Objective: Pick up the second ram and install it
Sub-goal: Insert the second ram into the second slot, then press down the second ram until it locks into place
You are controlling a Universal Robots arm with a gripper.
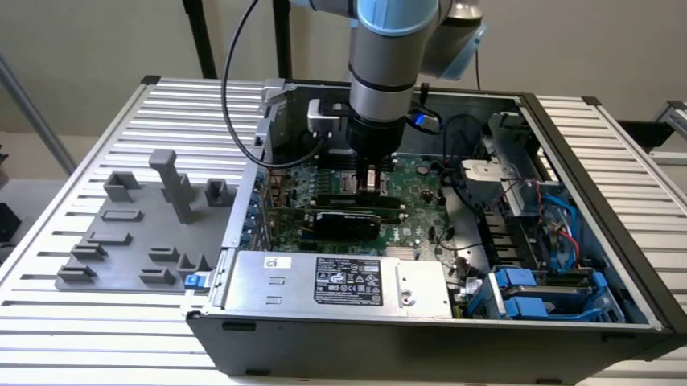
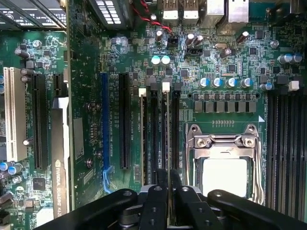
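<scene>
My gripper (image 2: pixel 167 191) fingers (image 2: pixel 154 203) are pinched shut on the second ram (image 2: pixel 167 139). Its long edge lines up with the slot (image 2: pixel 166 122) right under it on the motherboard (image 2: pixel 230 62).

Your arm's gripper (image 1: pixel 371 178) reaches down into the open computer case (image 1: pixel 429 330), low over the motherboard (image 1: pixel 413 181). The grey fixture blocks (image 1: pixel 150 225) sit on the slatted table (image 1: pixel 64 330), at the exterior view's left of the case.
</scene>
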